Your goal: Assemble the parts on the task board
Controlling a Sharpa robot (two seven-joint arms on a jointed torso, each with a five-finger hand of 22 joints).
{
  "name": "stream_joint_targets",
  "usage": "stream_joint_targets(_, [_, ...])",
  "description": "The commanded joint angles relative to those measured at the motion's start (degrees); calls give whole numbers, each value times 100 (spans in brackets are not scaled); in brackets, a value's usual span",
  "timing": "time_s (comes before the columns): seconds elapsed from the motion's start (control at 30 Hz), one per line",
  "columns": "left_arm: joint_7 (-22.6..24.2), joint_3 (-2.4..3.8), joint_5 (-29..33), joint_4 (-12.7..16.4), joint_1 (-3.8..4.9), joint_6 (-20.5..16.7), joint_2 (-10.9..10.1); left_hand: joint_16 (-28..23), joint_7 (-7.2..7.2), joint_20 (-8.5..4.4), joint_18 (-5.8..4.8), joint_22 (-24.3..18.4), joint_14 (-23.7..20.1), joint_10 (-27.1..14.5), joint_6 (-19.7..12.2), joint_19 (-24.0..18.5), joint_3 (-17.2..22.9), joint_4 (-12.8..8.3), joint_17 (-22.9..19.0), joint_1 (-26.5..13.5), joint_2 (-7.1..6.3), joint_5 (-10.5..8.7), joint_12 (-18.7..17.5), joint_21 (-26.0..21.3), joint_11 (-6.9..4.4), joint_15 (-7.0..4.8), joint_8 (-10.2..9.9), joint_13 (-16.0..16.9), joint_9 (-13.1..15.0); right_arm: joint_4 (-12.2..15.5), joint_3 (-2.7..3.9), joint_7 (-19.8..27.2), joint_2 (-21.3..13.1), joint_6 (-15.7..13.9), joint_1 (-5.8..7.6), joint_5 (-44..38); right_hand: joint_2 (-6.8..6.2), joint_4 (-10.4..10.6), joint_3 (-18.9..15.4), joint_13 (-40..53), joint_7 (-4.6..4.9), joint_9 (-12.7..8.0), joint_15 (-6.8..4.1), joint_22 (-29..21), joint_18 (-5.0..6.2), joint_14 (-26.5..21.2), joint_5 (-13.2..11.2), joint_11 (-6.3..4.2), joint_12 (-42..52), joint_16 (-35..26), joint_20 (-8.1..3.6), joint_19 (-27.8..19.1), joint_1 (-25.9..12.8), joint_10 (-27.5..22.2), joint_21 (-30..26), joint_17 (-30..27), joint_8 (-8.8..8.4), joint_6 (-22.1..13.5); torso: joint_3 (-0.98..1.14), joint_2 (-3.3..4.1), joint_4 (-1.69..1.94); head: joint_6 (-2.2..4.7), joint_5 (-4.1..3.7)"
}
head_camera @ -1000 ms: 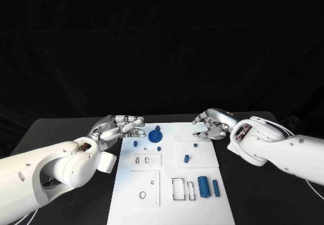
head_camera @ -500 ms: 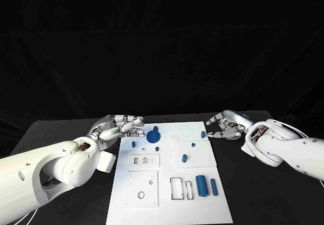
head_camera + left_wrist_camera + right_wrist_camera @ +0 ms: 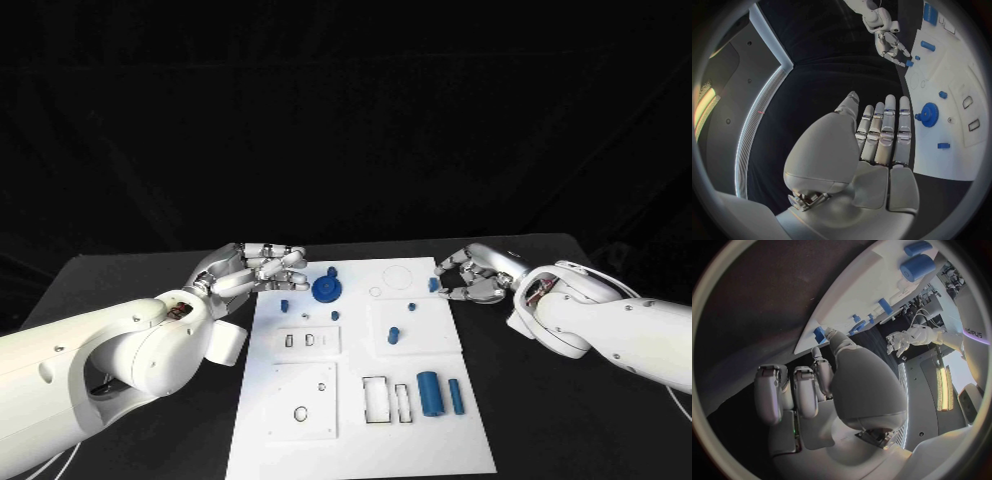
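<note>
The white task board (image 3: 433,350) lies in the middle of the black table. On it a blue gear (image 3: 327,291) sits near the far left, and several small blue parts lie or stand around it. A blue cylinder (image 3: 428,389) and a thin blue bar (image 3: 457,396) lie near the front right. My left hand (image 3: 257,270) hovers at the board's far left corner with its fingers straight and nothing in them (image 3: 879,135). My right hand (image 3: 473,272) is at the far right edge, its fingertips against a small blue peg (image 3: 433,285) (image 3: 909,63). Whether it pinches the peg is unclear.
Raised white panels with slots (image 3: 312,341) and a round hole (image 3: 302,413) take up the board's left half. Two outlined rectangular slots (image 3: 378,400) lie beside the cylinder. Bare black table (image 3: 577,420) runs along both sides of the board.
My right hand drew back to the right off the board, leaving the small peg standing there. It has now come back left to the peg. The left hand has hardly moved.
</note>
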Motion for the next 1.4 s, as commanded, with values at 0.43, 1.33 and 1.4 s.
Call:
stream_joint_targets(0.43, [45,4,5,1,4,118,14,-28,5,5,28,-9,-9,13,30,24,-3,-35,14,80,15,21,-28,-12,-22,-7,-21,0,3,-206,2,89,184,10,-61,9,109,-4,103,222,34,17,4,983,-85,538,-25,26,61,27,-9,165,27,74,45,1268,34,165,0,-5,-3,-22,49])
stream_joint_targets(1.33, [13,4,4,6,3,124,17,-31,8,4,28,-11,-8,12,29,25,1,-37,17,83,23,21,-33,-12,-20,-8,-24,-1,3,-355,4,65,382,3,-120,30,234,-26,287,301,-6,71,-9,1031,-96,543,-18,-3,136,39,-11,199,-12,146,81,1287,157,591,1,-9,1,-10,69])
stream_joint_targets(1.4, [12,4,4,6,3,123,15,-31,8,4,28,-11,-8,12,29,25,1,-37,17,83,23,21,-33,-12,-20,-8,-24,-1,3,-360,4,63,384,-3,-121,30,234,-26,287,301,-6,71,-9,1031,-96,543,-18,-3,136,39,-11,199,-12,146,81,1287,157,591,1,-7,0,-8,71])
